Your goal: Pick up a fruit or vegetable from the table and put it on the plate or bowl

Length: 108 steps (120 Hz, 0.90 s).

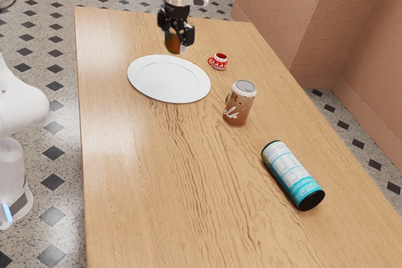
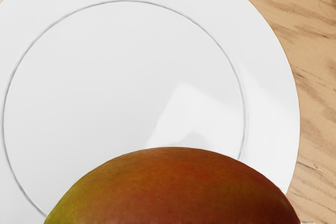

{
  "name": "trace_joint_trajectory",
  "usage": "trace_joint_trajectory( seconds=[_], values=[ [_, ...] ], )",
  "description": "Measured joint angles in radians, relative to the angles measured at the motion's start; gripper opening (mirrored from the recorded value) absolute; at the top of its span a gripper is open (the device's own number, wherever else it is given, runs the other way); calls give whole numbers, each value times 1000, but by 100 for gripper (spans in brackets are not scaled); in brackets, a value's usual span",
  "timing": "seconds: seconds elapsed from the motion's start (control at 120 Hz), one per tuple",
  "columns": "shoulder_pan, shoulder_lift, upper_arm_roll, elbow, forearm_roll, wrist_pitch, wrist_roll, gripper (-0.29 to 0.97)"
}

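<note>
Got the gripper (image 1: pixel 176 37) clamped on the mango (image 1: pixel 172 42), hanging just above the far rim of the plate (image 1: pixel 168 83). Looks fairly heavy, firm but smooth and rounded, so probably slippery, best squeezed across the fat middle, not too hard.

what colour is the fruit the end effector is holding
The mango is red-brown, shading to yellow-green toward one side; clearest in the wrist view.
</note>
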Motion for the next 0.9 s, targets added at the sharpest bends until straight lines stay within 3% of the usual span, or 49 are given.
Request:
trace_joint_trajectory(
  seconds=[0.375,0.85,0.9],
  values=[
    [-99,-51,190,-11,56,60,15,33],
    [-166,-87,318,-1,137,103,2,33],
    [-174,-84,321,5,143,108,2,43]
  ],
)
